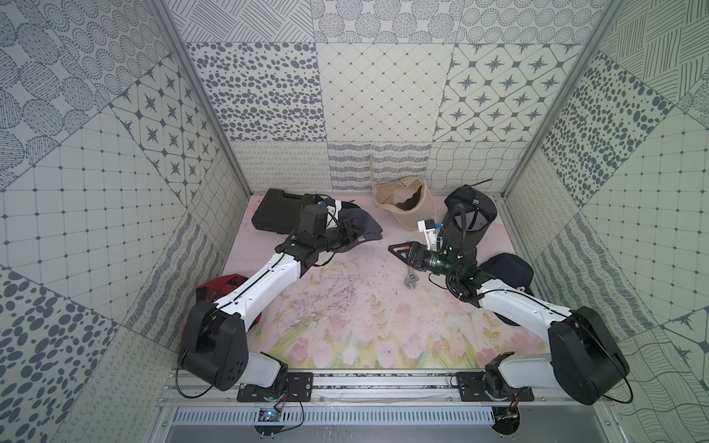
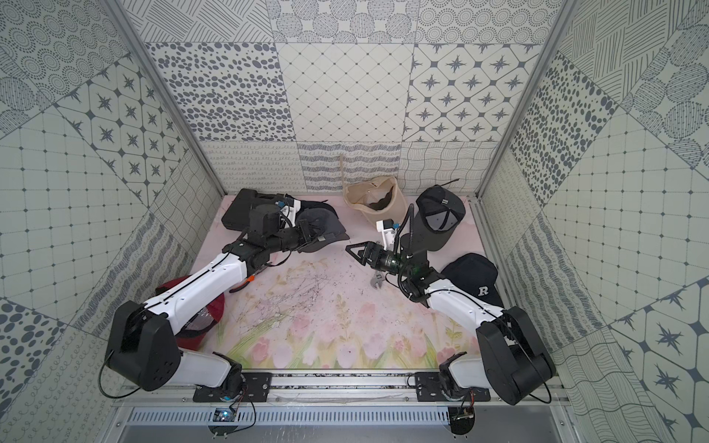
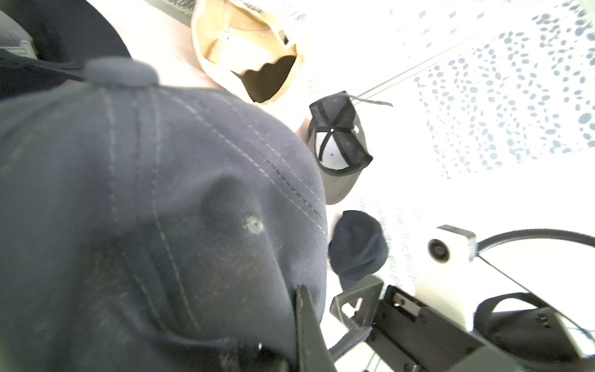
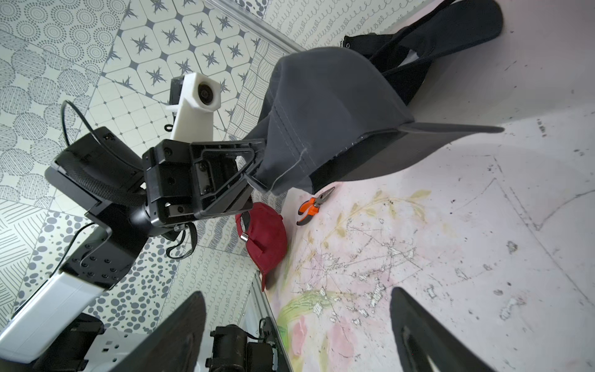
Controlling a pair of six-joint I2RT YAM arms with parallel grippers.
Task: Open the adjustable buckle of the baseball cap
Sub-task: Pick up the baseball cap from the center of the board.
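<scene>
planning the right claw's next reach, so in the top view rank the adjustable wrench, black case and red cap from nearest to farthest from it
1. adjustable wrench: lies just next to the right claw, on the robot-base side.
2. black case: across the table at the back left.
3. red cap: at the far left edge, farthest.

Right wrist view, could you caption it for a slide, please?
Left tool pinching the gray cap, red cap and pliers beyond.
</scene>
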